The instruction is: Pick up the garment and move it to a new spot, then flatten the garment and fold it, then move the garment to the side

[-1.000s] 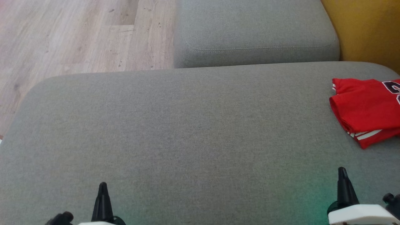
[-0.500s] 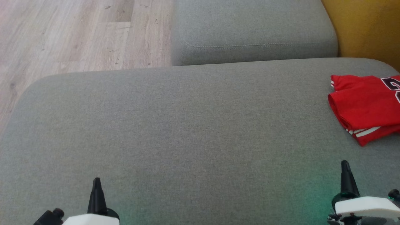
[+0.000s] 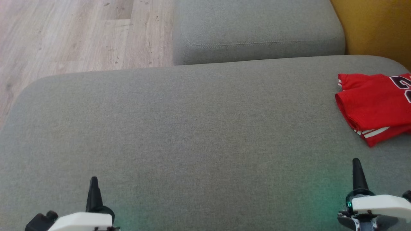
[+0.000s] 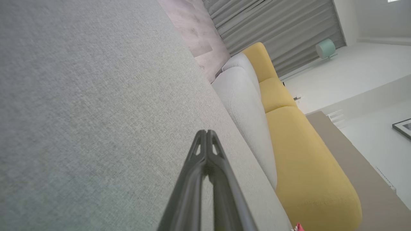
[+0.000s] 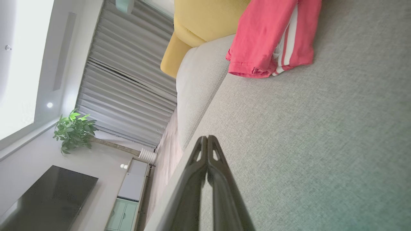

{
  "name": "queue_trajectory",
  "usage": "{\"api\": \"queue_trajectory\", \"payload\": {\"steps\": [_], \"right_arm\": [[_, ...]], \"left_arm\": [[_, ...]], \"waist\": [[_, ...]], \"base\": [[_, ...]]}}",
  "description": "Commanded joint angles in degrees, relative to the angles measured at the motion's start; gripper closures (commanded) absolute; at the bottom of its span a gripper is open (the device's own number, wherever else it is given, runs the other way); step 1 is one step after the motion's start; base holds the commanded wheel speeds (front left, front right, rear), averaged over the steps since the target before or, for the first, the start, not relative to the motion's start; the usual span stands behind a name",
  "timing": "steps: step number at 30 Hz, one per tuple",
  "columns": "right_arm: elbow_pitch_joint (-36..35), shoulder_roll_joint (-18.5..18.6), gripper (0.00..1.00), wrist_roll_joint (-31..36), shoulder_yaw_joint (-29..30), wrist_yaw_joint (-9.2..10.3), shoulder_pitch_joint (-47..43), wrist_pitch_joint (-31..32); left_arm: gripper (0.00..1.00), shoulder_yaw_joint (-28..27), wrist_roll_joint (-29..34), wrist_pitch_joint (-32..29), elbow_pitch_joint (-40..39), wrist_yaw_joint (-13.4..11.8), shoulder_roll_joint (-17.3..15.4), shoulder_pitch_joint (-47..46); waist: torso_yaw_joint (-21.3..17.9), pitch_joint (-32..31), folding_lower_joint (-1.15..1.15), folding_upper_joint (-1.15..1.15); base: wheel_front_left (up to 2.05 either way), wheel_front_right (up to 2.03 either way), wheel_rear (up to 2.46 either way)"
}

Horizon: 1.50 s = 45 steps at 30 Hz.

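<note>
Item: folded red jersey (image 3: 374,102) with a white-striped hem and dark lettering. We find it lying at the right end of the grey sofa cushion (image 3: 192,128). Left gripper (image 3: 93,179) and right gripper (image 3: 355,162): we note fingers pressed together, holding nothing, both clear of the jersey.

This is a living room in a home. There is a big grey sofa (image 3: 192,128) with fat yellow cushions (image 4: 305,160) next to its grey ones. The floor (image 3: 64,38) is pale wood. Long grey curtains (image 5: 128,80) hang at one side of the room. A green plant (image 5: 74,131) stands near them. Close by are a flat black TV (image 5: 48,195) and a small cupboard (image 5: 130,184). A framed picture (image 4: 403,127) hangs on a white wall.
</note>
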<state>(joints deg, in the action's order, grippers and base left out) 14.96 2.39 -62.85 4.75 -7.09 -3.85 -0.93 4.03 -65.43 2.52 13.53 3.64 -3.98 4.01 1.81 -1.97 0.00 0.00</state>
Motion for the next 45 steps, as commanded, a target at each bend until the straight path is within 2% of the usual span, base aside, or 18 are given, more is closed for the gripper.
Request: {"api": "queue_trajectory", "payload": {"steps": [1, 41, 45], "right_arm": [[-1.6, 0.7, 1.00, -2.1, -0.4, -0.27, 3.6, 0.5], [-1.0, 0.8, 1.00, -29.2, 1.4, -0.39, 9.9, 7.0], [-1.0, 0.8, 1.00, -29.6, 1.4, -0.40, 10.0, 7.1]], "left_arm": [[1.00, -2.0, -2.0, -0.3, -1.4, 0.7, -0.8, -3.5], [1.00, -8.2, -28.3, -7.1, 0.4, 3.8, -0.6, -9.9], [1.00, -8.3, -28.6, -7.2, 0.4, 3.8, -0.5, -10.0]], "waist": [[-0.1, 0.1, 0.00, 0.00], [-1.8, 2.1, 0.00, 0.00], [-1.8, 2.1, 0.00, 0.00]], "base": [[0.00, 0.00, 0.00], [0.00, 0.00, 0.00], [0.00, 0.00, 0.00]]}}
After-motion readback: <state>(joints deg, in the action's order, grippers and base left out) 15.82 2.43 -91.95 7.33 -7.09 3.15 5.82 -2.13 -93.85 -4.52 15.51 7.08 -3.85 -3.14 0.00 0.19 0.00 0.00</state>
